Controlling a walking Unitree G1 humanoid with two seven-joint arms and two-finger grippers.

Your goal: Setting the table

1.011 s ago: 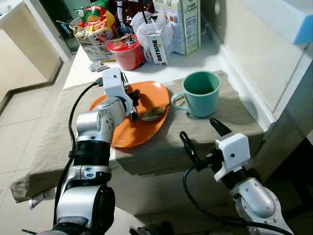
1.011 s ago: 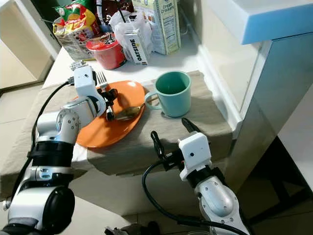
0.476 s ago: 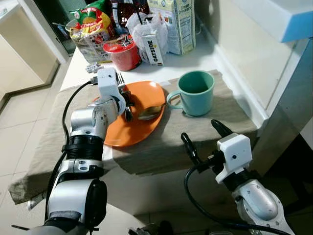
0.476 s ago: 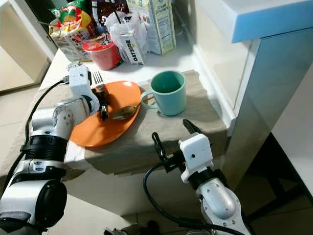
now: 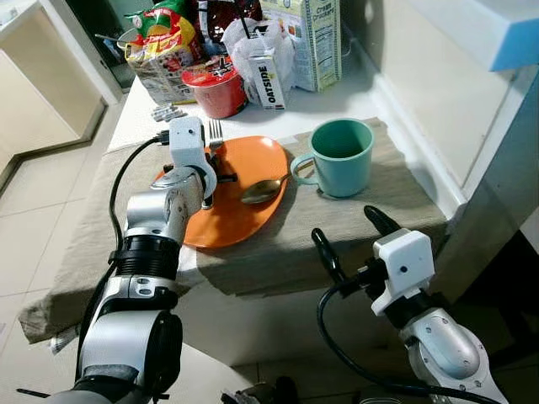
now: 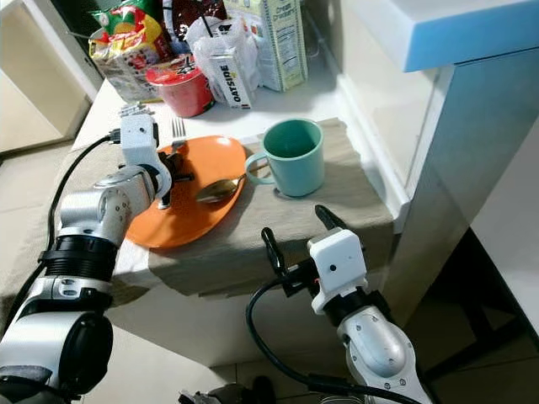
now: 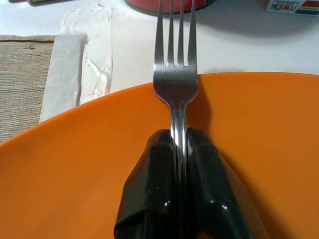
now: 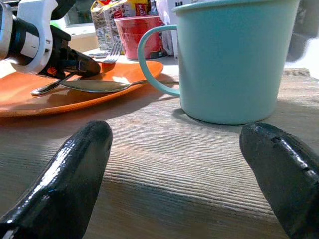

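Now the left gripper (image 7: 179, 164) has its two black fingers pinched tight on the handle of the fork (image 7: 174, 74), tines pointing out past the far rim of the orange plate (image 7: 75, 164) toward the white counter; half a second back that gripper sat nearer the plate's middle, close to the spoon (image 5: 263, 191) — it has since slid toward the far left edge, carrying the fork with it, so my read is the fork is being taken off the plate to be laid beside it on the beige cloth (image 5: 379, 210); the spoon lies with its bowl on the plate and its handle reaching toward the teal mug (image 5: 339, 157), which stands just beside the plate on the cloth; the right gripper (image 5: 347, 242) hangs low at the table's near edge, fingers spread wide and empty, facing the mug; the left wrist view settles the grip — steel squeezed between the pads with no gap — which the head views blur; the right wrist view gives the low side angle instead, the fork lifted off the plate's surface at a slant; groceries crowd the counter behind, a red cup (image 5: 217, 88) among them.
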